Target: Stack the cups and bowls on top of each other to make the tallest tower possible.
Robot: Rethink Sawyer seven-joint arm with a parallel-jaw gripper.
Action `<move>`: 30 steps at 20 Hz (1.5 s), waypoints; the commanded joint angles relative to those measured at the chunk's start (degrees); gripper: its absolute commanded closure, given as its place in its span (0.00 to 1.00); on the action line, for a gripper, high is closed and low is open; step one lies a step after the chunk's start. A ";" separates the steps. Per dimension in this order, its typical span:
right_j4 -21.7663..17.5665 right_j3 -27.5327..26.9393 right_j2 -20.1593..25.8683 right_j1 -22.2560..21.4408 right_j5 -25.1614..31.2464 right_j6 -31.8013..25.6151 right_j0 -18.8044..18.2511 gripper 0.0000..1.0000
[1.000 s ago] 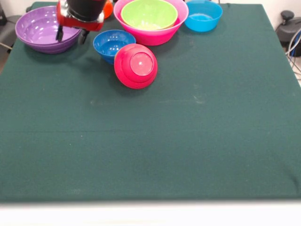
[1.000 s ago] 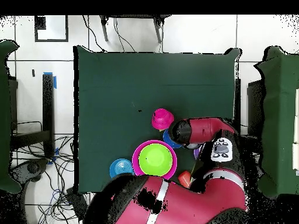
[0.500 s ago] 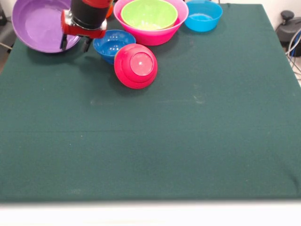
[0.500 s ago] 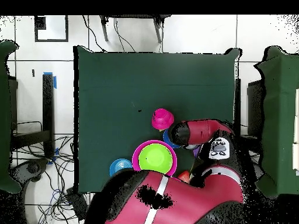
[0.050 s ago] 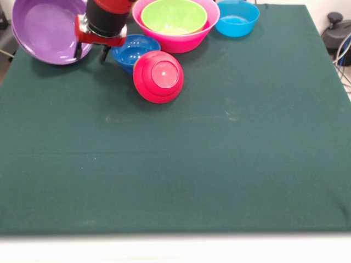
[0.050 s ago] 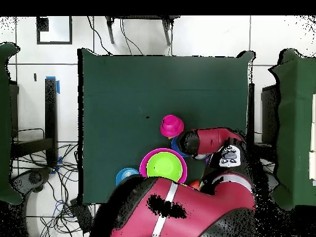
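Straddling the rim of a wide, shallow purple bowl, the gripper has one dark finger inside the rim and one outside, wide open around the thin plastic wall at the bowl's right side in the front view. That bowl is tipped up, its glossy concave interior facing the camera, at the far left corner of the table. The table carries a matte dark green cloth with a faint weave and a few pale scuffs.

Just right of the gripper sits a small dark blue bowl, upright, round and shiny. Touching its near side lies the small crimson bowl, tipped over so that its flat circular base faces the camera; concentric ridges show around the base. Behind them stands the big pink bowl with the lime green bowl nested inside, both smooth and flared. A light blue bowl stands upright just beside the pink one.

From overhead, the red and black arm covers the gripper and most of the purple bowl; the crimson bowl shows clear of it, the green bowl and light blue bowl only partly.
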 commanded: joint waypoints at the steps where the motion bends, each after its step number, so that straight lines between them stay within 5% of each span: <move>1: -0.32 4.58 3.08 -0.09 3.02 3.04 1.22 0.00; 15: -0.58 5.15 1.13 -8.80 13.30 -1.38 3.40 0.00; 25: -2.58 4.42 1.81 -7.17 9.73 -1.26 1.92 0.00; 30: -1.05 3.34 6.64 -2.89 6.21 -3.02 -2.35 0.00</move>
